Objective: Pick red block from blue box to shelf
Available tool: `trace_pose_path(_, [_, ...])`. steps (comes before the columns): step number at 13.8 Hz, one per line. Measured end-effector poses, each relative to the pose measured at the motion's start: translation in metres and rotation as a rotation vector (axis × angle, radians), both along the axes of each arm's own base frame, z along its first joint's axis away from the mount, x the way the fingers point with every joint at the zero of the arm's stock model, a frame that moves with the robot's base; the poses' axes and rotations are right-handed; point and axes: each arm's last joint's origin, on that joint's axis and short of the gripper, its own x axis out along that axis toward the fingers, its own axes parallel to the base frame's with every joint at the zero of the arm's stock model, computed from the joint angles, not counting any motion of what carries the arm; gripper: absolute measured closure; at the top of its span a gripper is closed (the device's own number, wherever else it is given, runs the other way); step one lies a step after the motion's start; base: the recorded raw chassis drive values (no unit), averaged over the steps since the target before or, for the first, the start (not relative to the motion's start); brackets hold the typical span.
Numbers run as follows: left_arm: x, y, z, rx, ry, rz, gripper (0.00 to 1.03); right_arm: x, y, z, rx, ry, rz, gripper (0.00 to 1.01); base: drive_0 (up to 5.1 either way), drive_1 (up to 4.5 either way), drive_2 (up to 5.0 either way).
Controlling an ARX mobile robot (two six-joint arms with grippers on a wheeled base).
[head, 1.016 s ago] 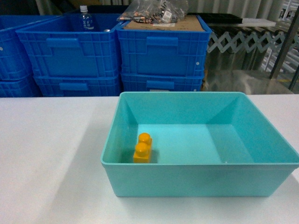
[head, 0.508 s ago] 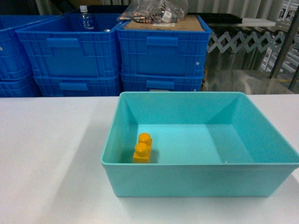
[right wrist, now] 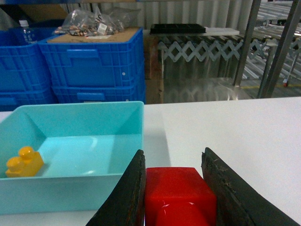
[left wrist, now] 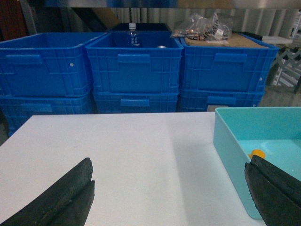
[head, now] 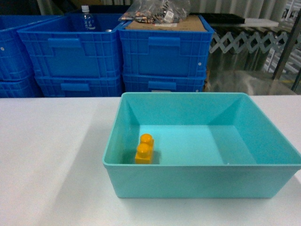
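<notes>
A white tabletop carries the blue box, which holds a yellow brick. The left claw hangs spread wide and empty. The right claw grips the red block beside the box.

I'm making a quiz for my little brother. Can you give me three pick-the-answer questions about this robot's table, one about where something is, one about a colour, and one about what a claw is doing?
1. Where is the red block?
A. lying in the blue box
B. between the right gripper's fingers
C. on a crate

2. What colour is the brick left in the blue box?
A. yellow-orange
B. green
C. white

3. How is the left gripper?
A. shut on a bottle
B. shut on the brick
C. open and empty

Answers:
1 B, the right wrist view shows the red block squeezed between the right gripper fingers, outside the box.
2 A, the two-stud brick on the box floor is yellow-orange.
3 C, its fingers stand far apart with bare table between them.
</notes>
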Motion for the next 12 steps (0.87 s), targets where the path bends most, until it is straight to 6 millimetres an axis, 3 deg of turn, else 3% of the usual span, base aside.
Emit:
trace_pose_path(7, [0.0, 0.0, 0.0, 0.0, 0.0, 0.0, 0.05, 0.0, 0.0, 0.0009, 0.0, -0.01, 0.0, 0.72, 0.0, 0.0, 0.0])
trace_pose_path(12, [0.0, 0.0001, 0.0, 0.0, 0.0, 0.001, 0.05, 0.0, 0.0, 0.0009, 0.0, -0.01, 0.0, 0.72, -1.6, -1.64, -1.6])
